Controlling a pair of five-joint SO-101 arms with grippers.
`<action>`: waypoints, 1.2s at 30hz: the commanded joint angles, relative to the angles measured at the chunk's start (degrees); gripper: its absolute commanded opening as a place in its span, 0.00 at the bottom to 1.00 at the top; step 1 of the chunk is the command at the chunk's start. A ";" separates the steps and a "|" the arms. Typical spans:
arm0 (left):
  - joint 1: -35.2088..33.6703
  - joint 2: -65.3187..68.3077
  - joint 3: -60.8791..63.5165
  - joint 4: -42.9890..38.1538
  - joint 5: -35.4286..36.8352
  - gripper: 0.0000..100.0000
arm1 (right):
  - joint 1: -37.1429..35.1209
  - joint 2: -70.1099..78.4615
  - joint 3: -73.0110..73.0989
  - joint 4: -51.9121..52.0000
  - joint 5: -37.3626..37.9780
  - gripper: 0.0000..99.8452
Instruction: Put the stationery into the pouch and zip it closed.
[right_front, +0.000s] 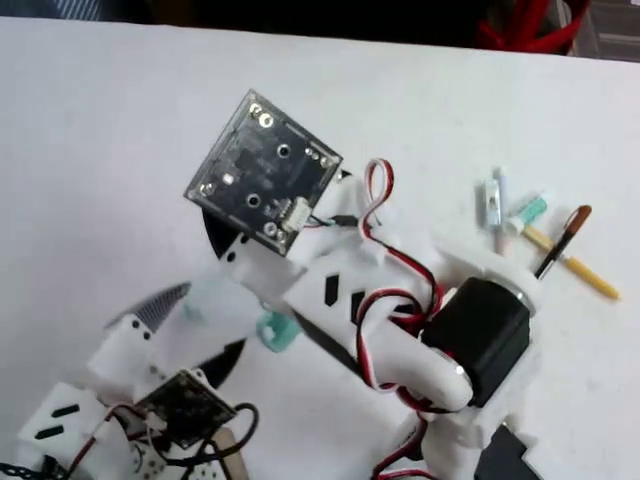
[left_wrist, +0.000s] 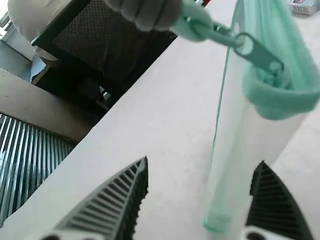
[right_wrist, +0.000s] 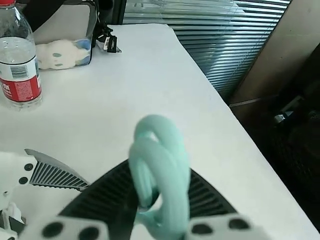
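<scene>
At the lower left of the high view, two end effectors are meeting at the pouch (right_front: 215, 300).
The right end effector (right_wrist: 157, 175) is clamping its dark ribbed fingers together on the teal loop (right_wrist: 160, 150), which is linking to the zipper pull (left_wrist: 260, 50) at the pouch's teal-trimmed top edge. The left end effector (left_wrist: 204, 162) is holding its jaws wide apart, with the pouch's clear wall hanging between them (whether either finger is touching it, I cannot tell). The stationery (right_front: 540, 225), a small cluster of pens, one of them brown-capped, is lying on the white bench (right_front: 100, 150) toward the right side of the high view, well apart from the pouch. A water bottle (right_wrist: 17, 65) is standing farther off on the bench.
</scene>
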 joint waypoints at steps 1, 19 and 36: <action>0.22 -0.04 -3.08 2.90 -0.35 0.32 | 0.31 1.54 -1.32 -1.36 3.25 0.02; 8.84 -0.04 6.59 -8.35 13.36 0.32 | 0.22 4.00 -1.76 -3.38 3.43 0.02; 5.14 -0.13 18.37 -19.78 13.45 0.32 | 7.52 4.70 -1.23 -7.69 3.34 0.02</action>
